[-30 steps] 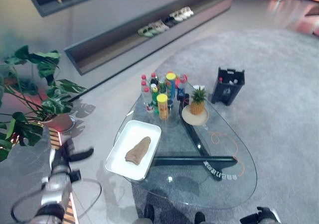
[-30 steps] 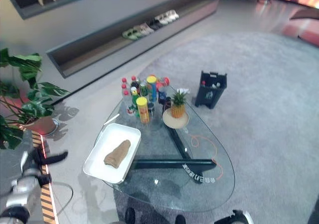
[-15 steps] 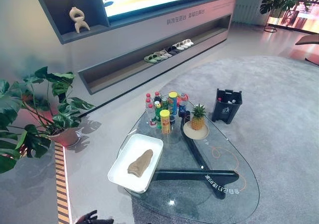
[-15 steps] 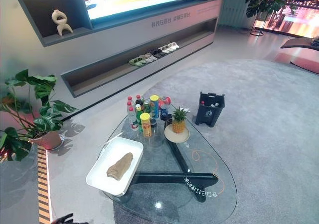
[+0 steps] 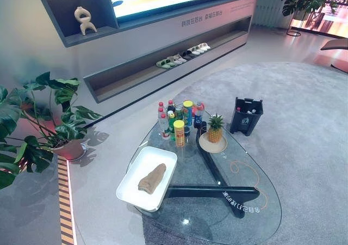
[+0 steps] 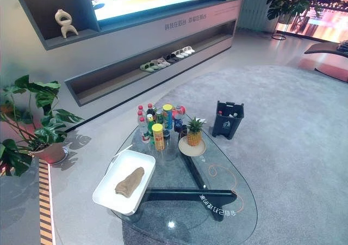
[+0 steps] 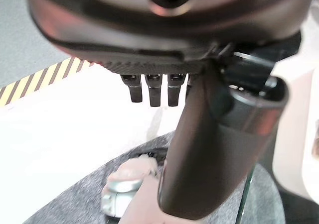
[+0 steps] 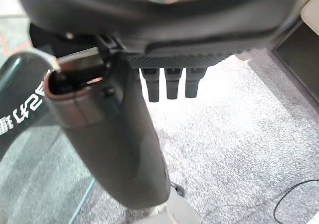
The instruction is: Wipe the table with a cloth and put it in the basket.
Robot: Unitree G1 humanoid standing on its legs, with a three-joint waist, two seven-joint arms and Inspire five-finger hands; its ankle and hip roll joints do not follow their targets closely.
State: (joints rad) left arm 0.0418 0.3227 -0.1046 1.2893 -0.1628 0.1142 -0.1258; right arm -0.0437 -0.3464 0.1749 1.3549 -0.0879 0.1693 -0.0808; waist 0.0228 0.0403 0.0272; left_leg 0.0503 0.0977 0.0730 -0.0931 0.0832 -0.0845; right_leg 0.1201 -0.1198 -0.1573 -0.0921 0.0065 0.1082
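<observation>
Tan cloth [image 5: 151, 178] lies crumpled in white tray [image 5: 132, 189] on glass desk [image 5: 255, 212], near its left edge. Bottles [image 5: 178, 116] and pineapple [image 5: 216, 127] cluster at far end; dark basket [image 5: 246, 114] sits on carpet beyond. Left hand [image 7: 214, 134] and right hand [image 8: 114, 134] hang released, fingers apparently straight, holding nothing.

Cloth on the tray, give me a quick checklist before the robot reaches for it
1. Cloth lies free in the white tray: ok.
2. Nothing on top of the cloth: ok.
3. Left hand empty, fingers straight: ok.
4. Right hand empty, fingers straight: ok.
5. Bottles and pineapple stand apart from the tray: ok.
6. Basket stands on the carpet beyond the table; room inside: cannot tell.
</observation>
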